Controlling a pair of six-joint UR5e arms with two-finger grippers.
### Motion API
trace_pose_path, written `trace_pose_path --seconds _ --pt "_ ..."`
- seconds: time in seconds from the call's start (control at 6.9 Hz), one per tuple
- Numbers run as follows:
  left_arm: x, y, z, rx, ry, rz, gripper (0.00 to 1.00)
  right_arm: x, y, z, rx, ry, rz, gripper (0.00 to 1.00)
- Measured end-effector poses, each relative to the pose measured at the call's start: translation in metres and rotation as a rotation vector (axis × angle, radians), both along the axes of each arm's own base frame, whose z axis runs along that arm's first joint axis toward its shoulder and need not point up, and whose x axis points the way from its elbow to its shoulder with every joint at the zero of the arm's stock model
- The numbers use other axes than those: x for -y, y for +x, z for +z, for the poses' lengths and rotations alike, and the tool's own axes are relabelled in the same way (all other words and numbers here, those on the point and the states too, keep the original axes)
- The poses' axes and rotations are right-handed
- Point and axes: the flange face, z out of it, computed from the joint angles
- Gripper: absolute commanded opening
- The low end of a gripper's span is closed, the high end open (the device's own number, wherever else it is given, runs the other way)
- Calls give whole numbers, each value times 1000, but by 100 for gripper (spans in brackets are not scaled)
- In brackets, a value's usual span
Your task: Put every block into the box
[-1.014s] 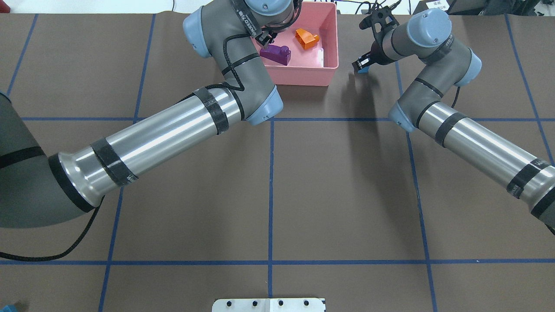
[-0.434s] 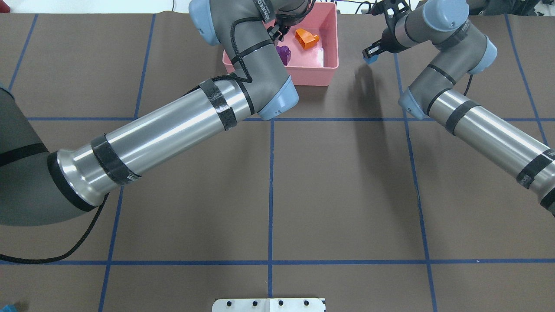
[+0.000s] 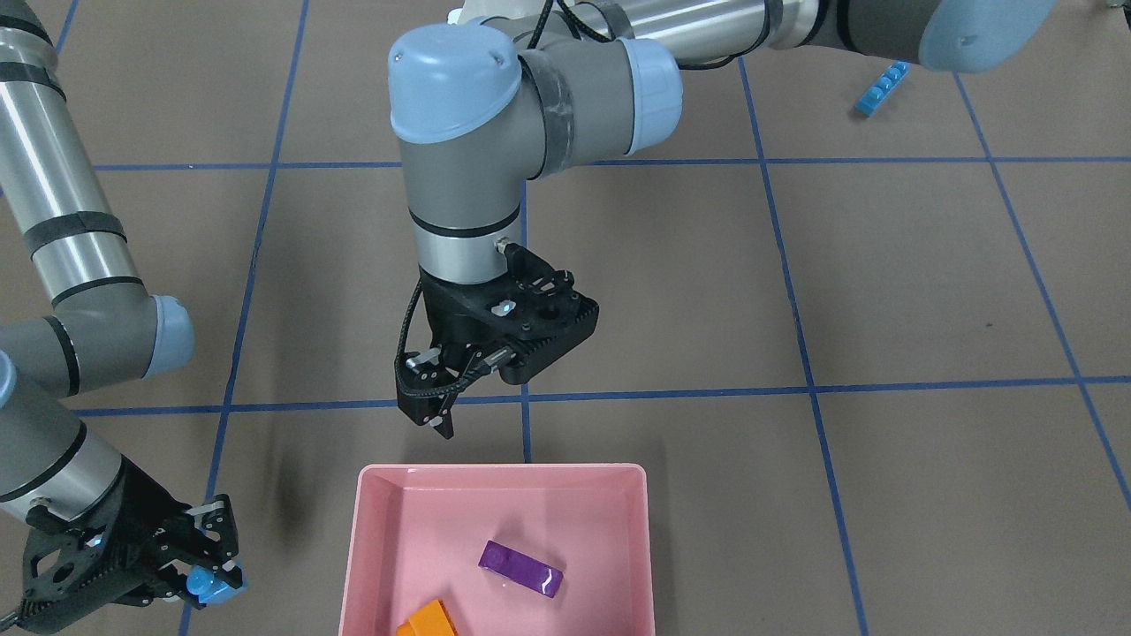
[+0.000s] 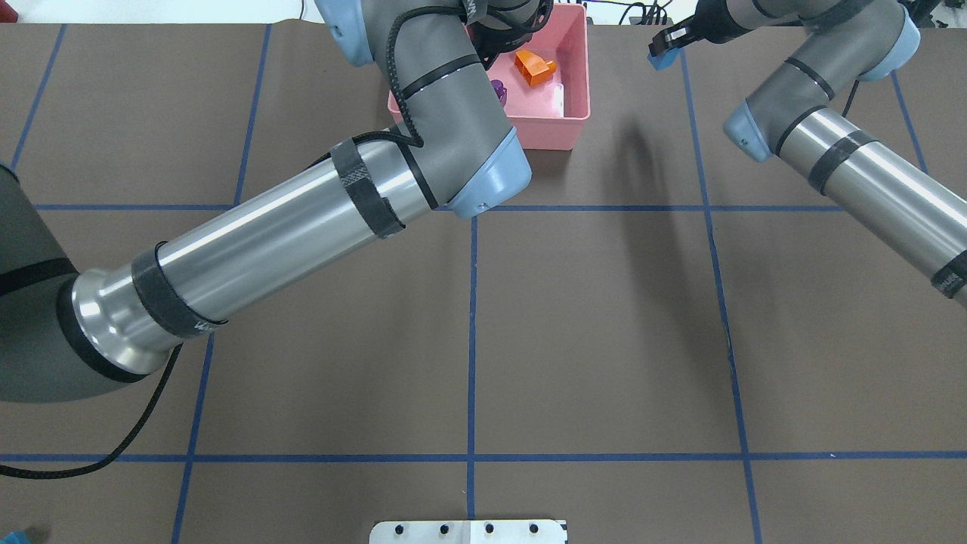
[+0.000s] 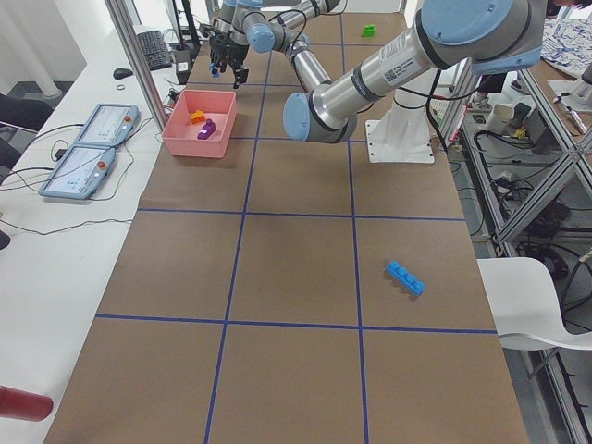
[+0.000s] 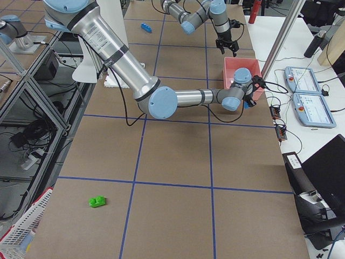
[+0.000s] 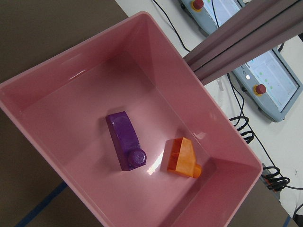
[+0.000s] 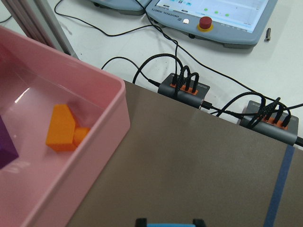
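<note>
Just beyond the left tool, in the front-facing view, lies the pink box with the purple brick and the orange brick inside. That tool hangs above the counter by the box's robot-side rim, its fingers wide apart and empty. The right tool has the box on its left and pinches the small light-blue brick clear of the counter. The long light-blue brick lies far behind the left tool. Overhead, the left arm hides its own tool, and the white lettering on the black arm straps is too small to read. Only the two side views show the green brick, which lies well behind the right tool, back toward the robot. The left wrist camera looks down into the box at both bricks, with no fingers in sight. The right wrist camera shows the top edge of the pinched brick, the box wall to the left, and a pendant whose screen text is illegible.
</note>
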Motion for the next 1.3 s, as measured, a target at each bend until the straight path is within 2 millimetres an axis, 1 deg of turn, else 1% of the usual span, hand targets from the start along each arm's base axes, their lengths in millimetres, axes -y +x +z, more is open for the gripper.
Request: trace_pose_path --seconds 0.14,0.29,0.43,0.58,0.72,0.87,1.01,1.16,1.3 --pt "-22 -20 25 35 32 61 99 6 8 -33 46 -34 18 0" --pt "-45 -43 61 52 69 122 99 13 10 -70 75 -69 32 0" --pt "-70 -68 99 71 120 193 99 19 5 -107 98 -108 47 0" --pt "-94 -90 127 86 173 267 99 20 -8 -138 110 -135 59 0" --pt "-115 -111 149 97 218 329 99 18 -31 -159 101 -136 79 0" --pt "-132 -127 165 106 249 367 98 12 -61 -168 79 -123 106 0" --pt "-148 -143 183 117 267 394 99 5 -91 -171 52 -109 132 9" --pt "-164 -155 202 130 282 438 99 -2 -115 -170 30 -97 152 31" --pt "-181 -166 222 151 309 505 99 -8 -132 -165 12 -93 160 69"
